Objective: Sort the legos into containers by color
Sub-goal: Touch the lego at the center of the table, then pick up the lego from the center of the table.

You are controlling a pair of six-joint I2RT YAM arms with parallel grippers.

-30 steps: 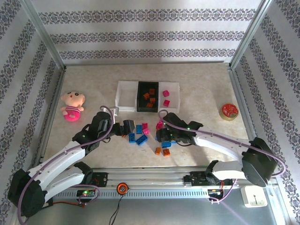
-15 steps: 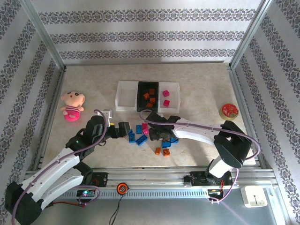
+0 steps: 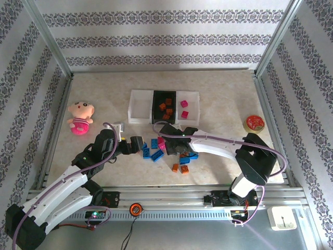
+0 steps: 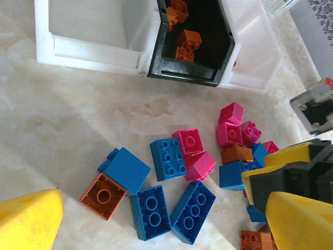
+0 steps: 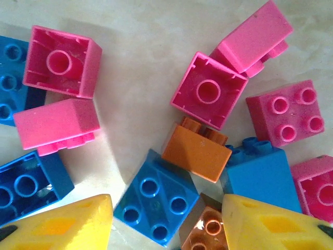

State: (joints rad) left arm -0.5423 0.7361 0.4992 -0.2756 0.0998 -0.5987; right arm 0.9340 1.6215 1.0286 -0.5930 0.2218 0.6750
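Note:
Blue, orange and pink legos (image 3: 156,148) lie scattered on the table in front of three trays. The black tray (image 3: 155,109) holds orange bricks (image 4: 187,44). The right white tray (image 3: 193,96) holds two pink bricks, and the left white tray (image 3: 136,107) looks bare. My left gripper (image 3: 139,146) is open at the pile's left edge, above two blue bricks (image 4: 152,211). My right gripper (image 3: 176,147) is open low over the pile's middle. Its yellow fingertips (image 5: 62,224) flank a blue brick (image 5: 156,203) and an orange brick (image 5: 205,232).
A pink plush doll (image 3: 79,118) lies at the left and a round red tape roll (image 3: 254,124) at the right. More orange and blue bricks (image 3: 182,165) lie toward the near edge. The right arm's gripper (image 4: 291,177) crowds the pile's right side in the left wrist view.
The right gripper has moved slightly left and a little lower over the pile's middle. The left gripper has drawn back slightly to the left.

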